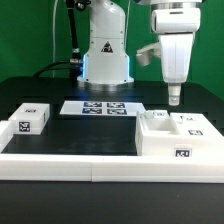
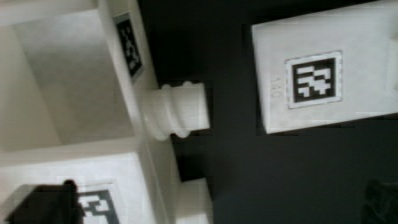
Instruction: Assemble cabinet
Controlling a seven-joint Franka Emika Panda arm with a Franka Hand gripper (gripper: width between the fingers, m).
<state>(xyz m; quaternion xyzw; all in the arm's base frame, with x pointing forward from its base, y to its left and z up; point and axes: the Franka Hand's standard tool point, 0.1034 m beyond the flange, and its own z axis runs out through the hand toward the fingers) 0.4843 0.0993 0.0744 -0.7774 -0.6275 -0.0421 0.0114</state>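
Pincer: the pincer (image 1: 174,98) hangs on the arm at the exterior view's right, above the body and clear of it. Fingers point down and read as one narrow tip. I cannot tell whether they are parted or closed. Nothing visible between them.
Body: the white box-shaped body (image 1: 160,140) sits on the bench (image 1: 90,130) at the exterior view's right, just behind the rail.
Body, markings: one tag on the front face and more on the top surfaces. All are black-and-white square patterns with no letters or numbers to read.
Body, wrist view: white walls (image 2: 63,70) carry a tag near one edge, and a second tag shows on a lower face.
Peg: a short, round, stepped white peg (image 2: 178,108) juts from the body's side over the dark surface.
Panel: a flat white panel (image 2: 329,40) bears a single square tag. It lies across a dark gap from the peg, not touching it.
Block: a small white block (image 1: 30,119) stands on the exterior view's left, well apart from the body. Tags show on its top and front.
Marker board: the marker board (image 1: 103,108) lies flat mid-bench in front of the arm base (image 1: 105,55), with four tags in a cluster.
Rail: a long low white rail (image 1: 90,165) runs along the near edge of the bench.
Writing: no brand or words legible anywhere. A small dark mark on the arm base is too small to read.
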